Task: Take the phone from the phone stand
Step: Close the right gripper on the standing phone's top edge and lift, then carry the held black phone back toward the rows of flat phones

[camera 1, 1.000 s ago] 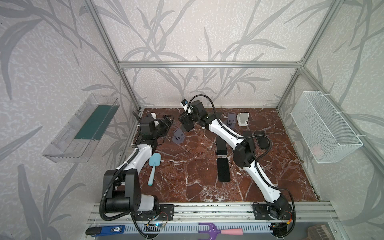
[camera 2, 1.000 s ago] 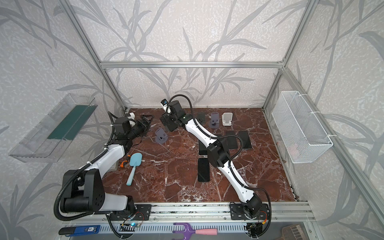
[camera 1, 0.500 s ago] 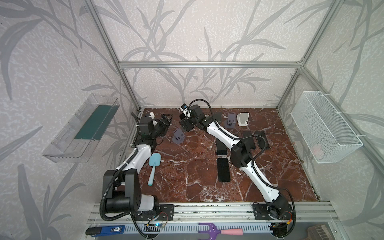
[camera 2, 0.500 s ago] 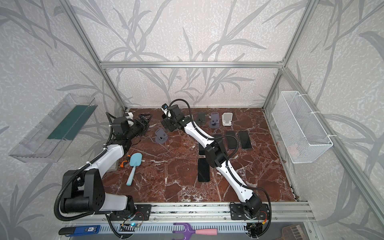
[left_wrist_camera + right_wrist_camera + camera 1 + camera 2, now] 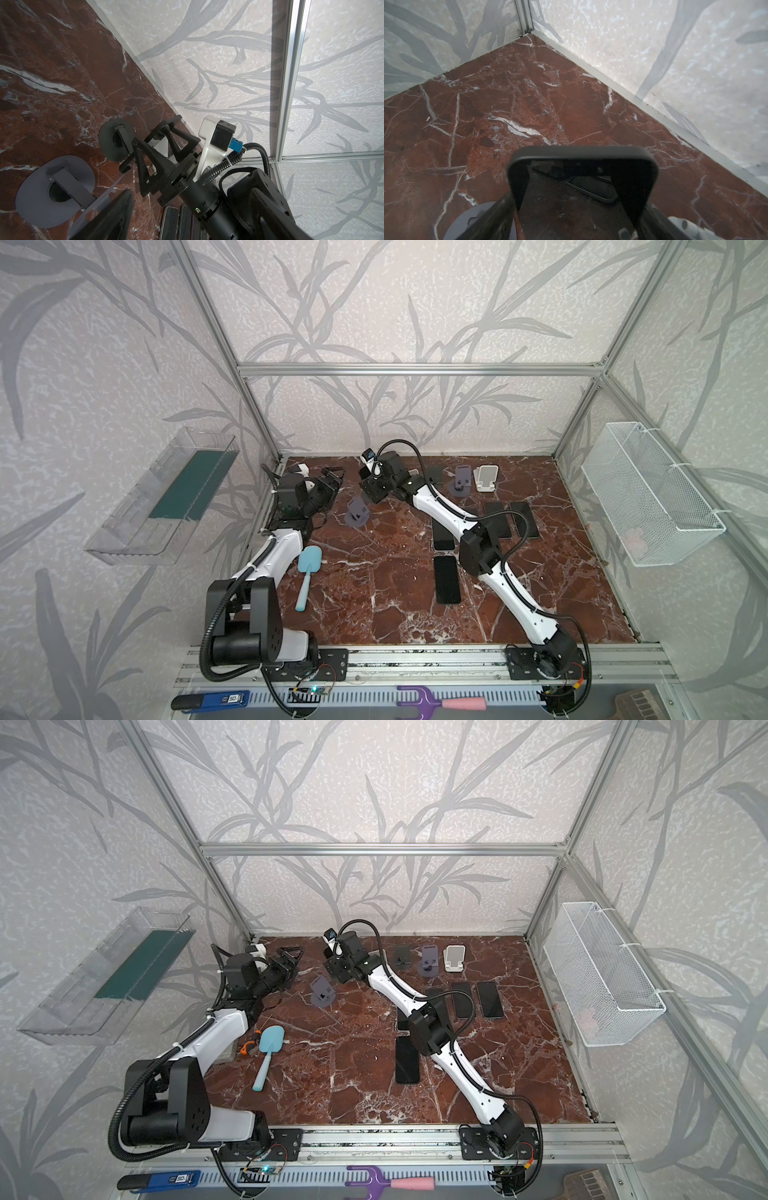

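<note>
Right tool (image 5: 152,143) pinches the phone (image 5: 581,154) by its side edges, likely to carry it clear of the stand (image 5: 357,512) beside; left tool (image 5: 332,477) hangs spread, empty.

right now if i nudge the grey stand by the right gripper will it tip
The grey stand has a wide flat base, so it probably won't tip. It looks thin and light on the smooth marble top, so likely slides.
</note>
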